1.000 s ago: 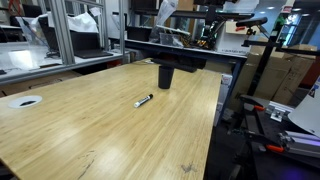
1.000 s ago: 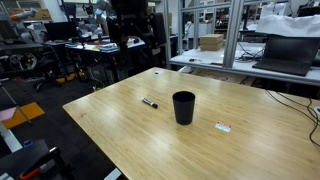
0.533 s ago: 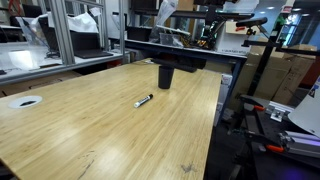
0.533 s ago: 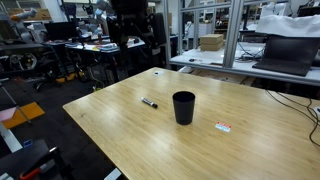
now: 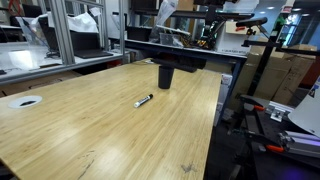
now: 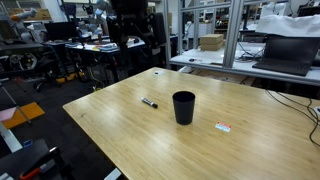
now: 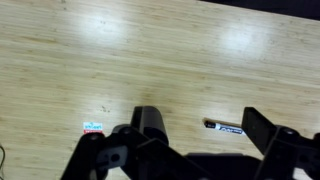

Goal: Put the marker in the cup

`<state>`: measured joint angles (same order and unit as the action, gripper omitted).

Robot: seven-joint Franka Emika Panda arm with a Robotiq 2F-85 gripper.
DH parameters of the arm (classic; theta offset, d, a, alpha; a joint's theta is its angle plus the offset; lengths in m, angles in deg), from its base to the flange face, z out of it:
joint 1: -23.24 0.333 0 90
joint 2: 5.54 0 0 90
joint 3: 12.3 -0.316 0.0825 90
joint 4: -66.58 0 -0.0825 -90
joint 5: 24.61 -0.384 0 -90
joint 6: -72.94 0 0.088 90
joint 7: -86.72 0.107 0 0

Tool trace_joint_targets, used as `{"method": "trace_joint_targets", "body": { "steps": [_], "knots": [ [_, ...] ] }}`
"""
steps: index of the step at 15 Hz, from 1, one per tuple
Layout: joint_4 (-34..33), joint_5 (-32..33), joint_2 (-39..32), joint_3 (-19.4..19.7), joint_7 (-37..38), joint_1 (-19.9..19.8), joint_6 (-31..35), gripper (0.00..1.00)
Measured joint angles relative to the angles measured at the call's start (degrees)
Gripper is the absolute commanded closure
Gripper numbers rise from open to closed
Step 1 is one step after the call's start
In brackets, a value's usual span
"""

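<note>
The marker [image 5: 144, 100] lies flat on the wooden table [image 5: 110, 135], a short way from the cup [image 5: 166, 76], which stands upright. Both also show in an exterior view, the marker [image 6: 150, 102] beside the cup [image 6: 184, 107]. In the wrist view the cup [image 7: 150, 122] and the marker [image 7: 225, 126] lie on the table far below, apart from each other. My gripper [image 7: 180, 125] is open wide and empty, high above them, with its two dark fingers framing the view. I can make the gripper out in an exterior view.
A flat white ring-shaped object [image 5: 25, 101] lies near one table edge. A small white label [image 6: 223, 126] lies on the table past the cup and shows in the wrist view [image 7: 93, 127]. Desks, frames and equipment surround the table.
</note>
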<state>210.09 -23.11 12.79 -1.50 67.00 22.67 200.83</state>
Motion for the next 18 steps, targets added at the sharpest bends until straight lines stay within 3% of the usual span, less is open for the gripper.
{"method": "trace_joint_targets", "body": {
  "steps": [5, 12, 18],
  "knots": [
    [0.3, -0.01, -0.2, -0.54, -1.0, 0.17, -0.06, 0.0],
    [-0.23, 0.13, -3.65, -3.59, -15.59, 4.83, 0.64, 0.0],
    [-4.96, 0.15, -8.09, -7.75, -27.94, 7.92, 1.4, 0.0]
  ]
}}
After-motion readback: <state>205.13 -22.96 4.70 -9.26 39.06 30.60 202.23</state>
